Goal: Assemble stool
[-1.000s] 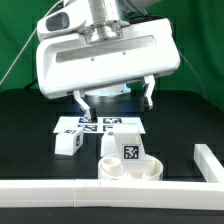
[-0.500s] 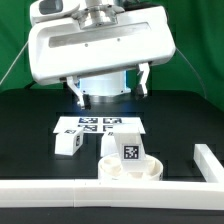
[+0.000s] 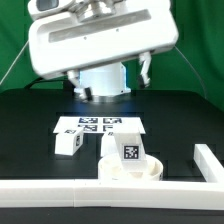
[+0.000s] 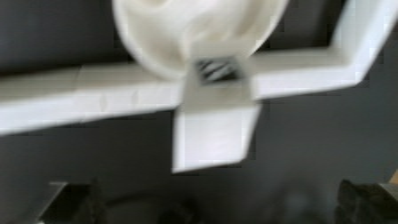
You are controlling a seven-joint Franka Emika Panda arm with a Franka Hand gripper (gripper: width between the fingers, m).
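Claw (image 3: pixel 112 80) is hanging high over the table (image 3: pixel 30 125) w/ jaws spread wide, gripping nothing. Its wide body is hiding most of the arm behind it. Seat disc (image 3: pixel 130 171) is sitting behind the front rail (image 3: pixel 60 190), which is partly covering it. One leg (image 3: pixel 127 148) is standing upright on it; can't tell if it's fixed. Second leg (image 3: pixel 68 142) is lying loose beside the marker board (image 3: pixel 100 125). Wrist view is blurring badly: tag unreadable, fingertips (image 4: pixel 71 200) cut off at the edge.

I see the marker board (image 3: pixel 97 126) lying flat on the black table (image 3: pixel 30 115), its printed tags facing up. A long white rail (image 3: pixel 50 190) runs along the table's near edge and bends away at the exterior view's right. A green backdrop (image 3: pixel 196 55) hangs behind.
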